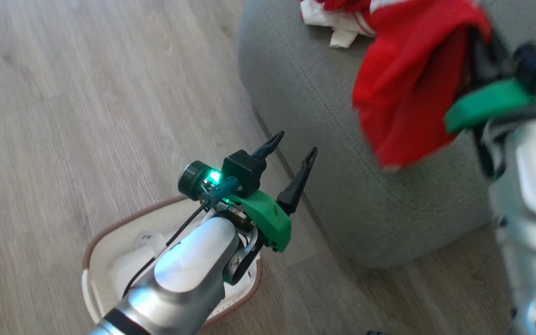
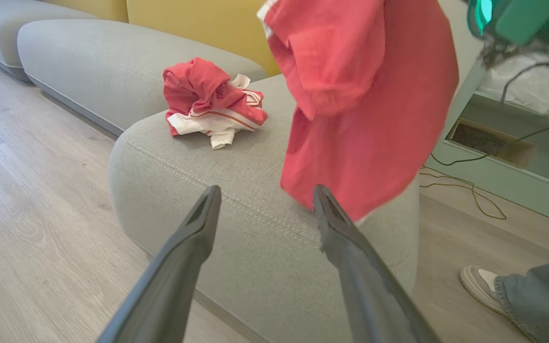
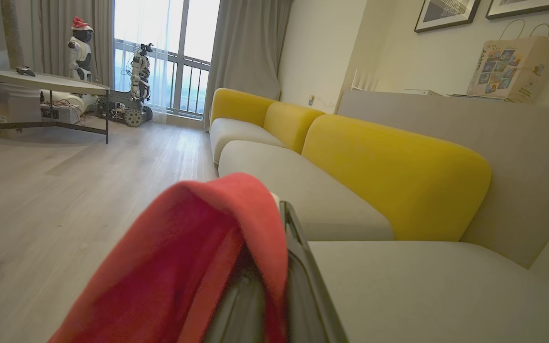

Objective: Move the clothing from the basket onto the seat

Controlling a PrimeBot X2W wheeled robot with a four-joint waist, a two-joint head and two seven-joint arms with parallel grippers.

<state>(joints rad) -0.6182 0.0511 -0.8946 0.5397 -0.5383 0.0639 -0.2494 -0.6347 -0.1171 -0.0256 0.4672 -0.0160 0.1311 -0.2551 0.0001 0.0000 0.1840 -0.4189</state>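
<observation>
At the lower left of the head view the basket (image 1: pixel 105 242) stands on the wood floor (image 1: pixel 63 116), partly covered by the left arm's pale forearm reaching over it. The left gripper (image 1: pixel 297 142) hangs just beyond the basket's rim with its two dark fingers spread wide and nothing between them. Its tips point toward the rounded side of the seat (image 1: pixel 314 116) close by. Farther right, the clothing is in two pieces, both out of the basket. The crumpled garment (image 2: pixel 210 102), red with white panels, lies on top of the seat back from the stitched seam, apart from both grippers. The hanging garment (image 1: pixel 407 83), plain red, dangles over the seat's rounded edge, up and to the right of the left gripper's spread fingers and clear of them in the head view. It is pinched at its top by the right gripper (image 3: pixel 284 224), whose fingers are pressed together with the red cloth draped over them. At the far right of the left wrist view a person's shoe (image 2: pixel 482 281) rests on the floor beside the seat.
</observation>
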